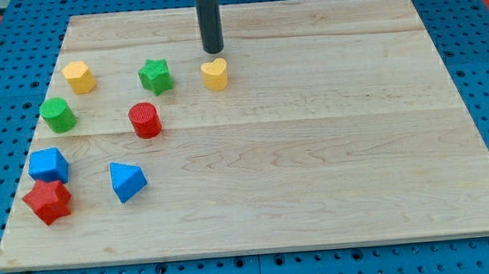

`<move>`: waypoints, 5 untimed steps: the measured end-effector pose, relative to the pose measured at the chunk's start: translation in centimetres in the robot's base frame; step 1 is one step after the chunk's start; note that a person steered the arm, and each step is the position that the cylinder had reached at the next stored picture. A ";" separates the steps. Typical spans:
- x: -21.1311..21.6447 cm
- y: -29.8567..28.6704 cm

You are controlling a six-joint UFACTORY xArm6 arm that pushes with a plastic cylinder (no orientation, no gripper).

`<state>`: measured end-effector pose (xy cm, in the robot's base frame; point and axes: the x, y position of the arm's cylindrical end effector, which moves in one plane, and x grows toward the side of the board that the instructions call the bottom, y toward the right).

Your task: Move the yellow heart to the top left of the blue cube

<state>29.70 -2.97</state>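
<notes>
The pale wooden bench [316, 166] fills most of my view, lying on a blue perforated base [479, 34]. My straight dark rod comes down from the view's top, and my tip [213, 50] sits just above the small yellow plastic heart [214, 73], very near it; I cannot tell whether they touch. The rig has no fingers, so nothing is held. Taking the heart as my landmark: the green star block [156, 76] is just to its left, the yellow cylinder-like block [79, 77] farther left, and the green cylinder [57, 115] beyond that, lower. The red cylinder [145, 120] lies below-left of the heart. Well away toward the lower left sit the blue cube [48, 164], the red star block [48, 201] touching its underside, and the blue triangular block [127, 180].
</notes>
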 end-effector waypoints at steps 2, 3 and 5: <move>5.4 0.3; 5.3 -1.8; 9.4 -5.0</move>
<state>39.15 -7.96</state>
